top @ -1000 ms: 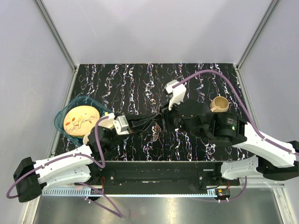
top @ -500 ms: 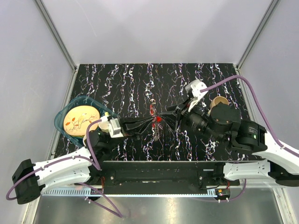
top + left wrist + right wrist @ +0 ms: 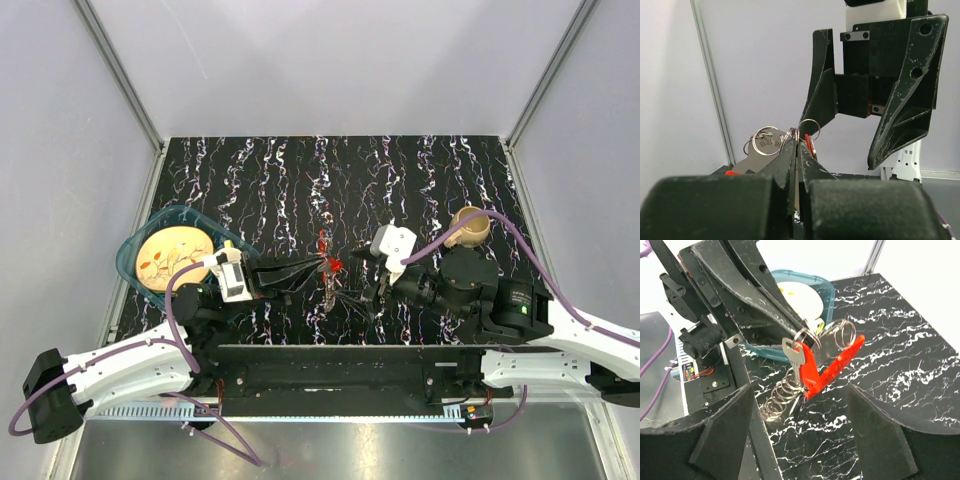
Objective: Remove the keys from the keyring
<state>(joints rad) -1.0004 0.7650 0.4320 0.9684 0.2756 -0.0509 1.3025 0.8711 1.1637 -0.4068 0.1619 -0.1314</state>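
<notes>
Black, white-veined desk carries a teal container at its left edge and a tan mug near its right edge.

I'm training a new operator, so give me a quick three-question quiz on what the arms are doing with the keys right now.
1. True or false: the right hand is shut on the keyring.
2. What grips the keyring? A: the left hand. B: the right hand. C: nothing, it lies on the table.
3. Fill in: one key has a ___ plastic head.

Key: 1 false, the right hand is open, a finger on each side of the bunch. 2 A. 3 red.
</notes>
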